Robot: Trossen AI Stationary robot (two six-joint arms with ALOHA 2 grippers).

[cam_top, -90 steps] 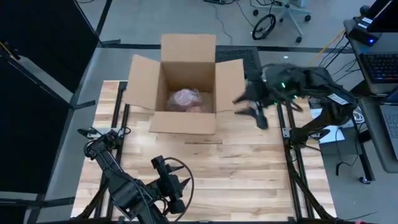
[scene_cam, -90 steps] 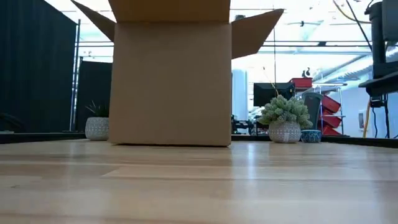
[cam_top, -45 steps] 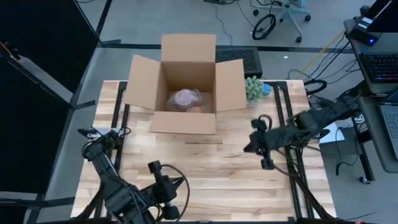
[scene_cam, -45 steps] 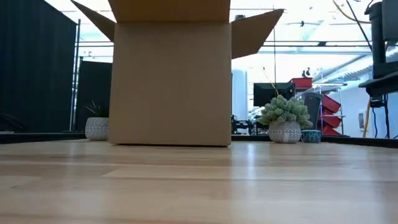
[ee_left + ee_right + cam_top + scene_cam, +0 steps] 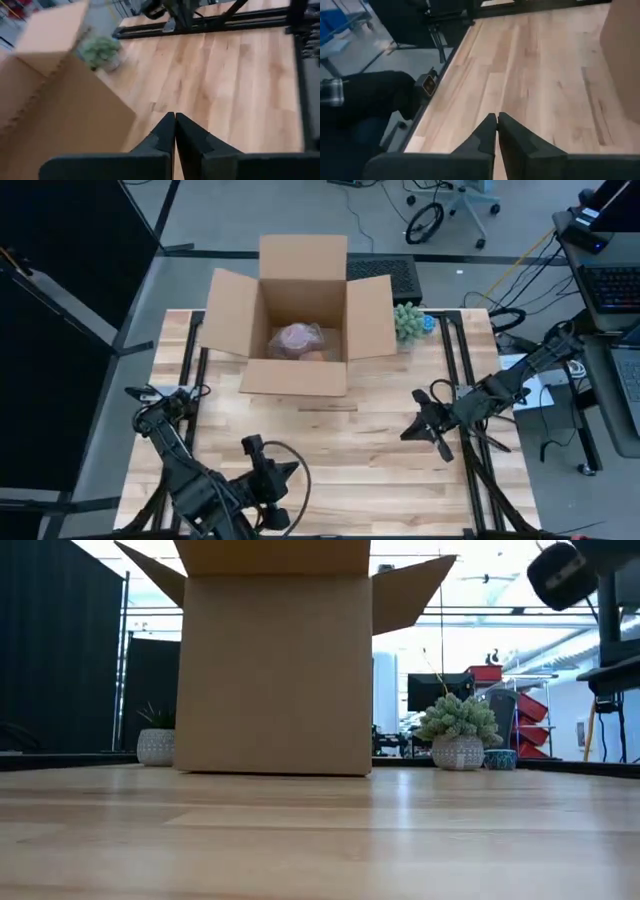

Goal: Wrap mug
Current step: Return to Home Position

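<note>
High view puts the brown cardboard box (image 5: 295, 378) at the far edge of the surface (image 5: 340, 465), about midway along it, with all four flaps spread open. On the bottom of the box lies the wrapped mug (image 5: 296, 337), a pinkish bundle in transparent bubble wrap. An orange tint just beside it, toward the box's front wall, may be a second wrapped bundle, but it is too blurred to be sure. A small potted plant (image 5: 408, 322) stands at the far edge, just beside the box's right flap. The left arm (image 5: 195, 485) is folded low at the near left corner of the surface, reaching along the near edge. In its wrist view the left jaws are pressed together with nothing between them, pointing across bare wood toward the right side of the surface. The right arm (image 5: 490, 395) stretches in over the right edge of the surface, about halfway along it and well apart from the box. In its wrist view the right jaws are likewise closed on nothing, above bare planks. Low view shows the box's plain front wall resting flat on the wood, with the plant off to its right.
</note>
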